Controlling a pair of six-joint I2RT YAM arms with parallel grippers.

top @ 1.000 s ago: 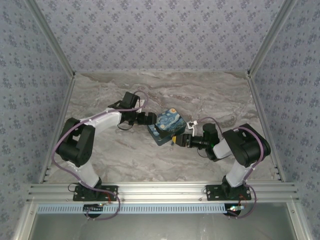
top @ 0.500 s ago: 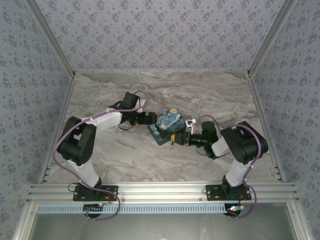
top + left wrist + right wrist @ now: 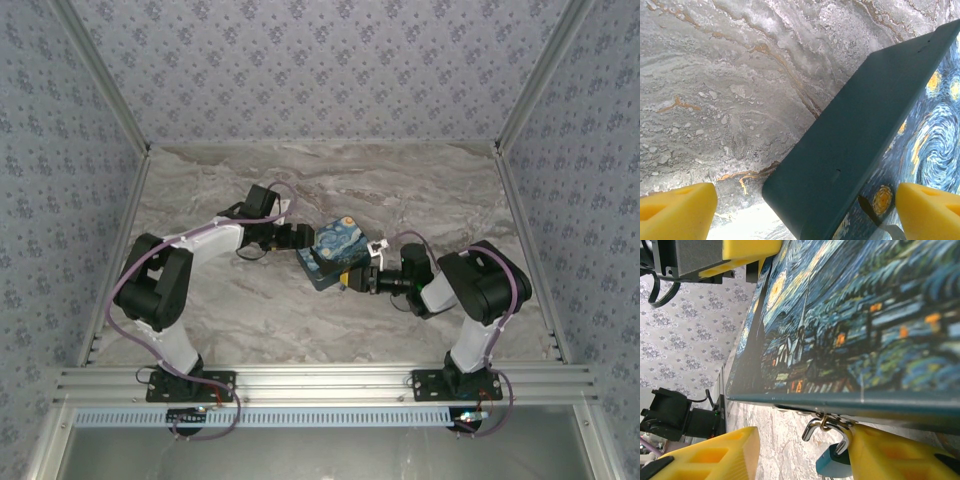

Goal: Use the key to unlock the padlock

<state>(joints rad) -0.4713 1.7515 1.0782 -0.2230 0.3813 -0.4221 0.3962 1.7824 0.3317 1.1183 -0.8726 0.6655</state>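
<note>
Grey-veined marble table [image 3: 240,320] sits between walls of blue-flowered wallpaper [image 3: 320,60], and the two arms meet at a painting-print box [image 3: 338,250] near its middle. The left gripper [image 3: 298,239] comes at the box from the left and the right gripper [image 3: 354,279] from its near right corner.

Seen from the right wrist, the padlock [image 3: 831,466] hangs by its thin silvery shackle [image 3: 811,430] from a small fitting under the box's dark edge. Its blue body lies between the two yellow fingers [image 3: 705,455]. It rests against the one at the lower right, with bare marble showing between it and the other. These jaws stand moderately apart and clamp nothing.

Seen from the left wrist, the left gripper's yellow fingertips [image 3: 675,210] are spread wide on either side of the box's teal corner [image 3: 840,165]. The left-hand tip is clear of the box wall. The other sits over the printed lid, and whether it touches cannot be told.
</note>
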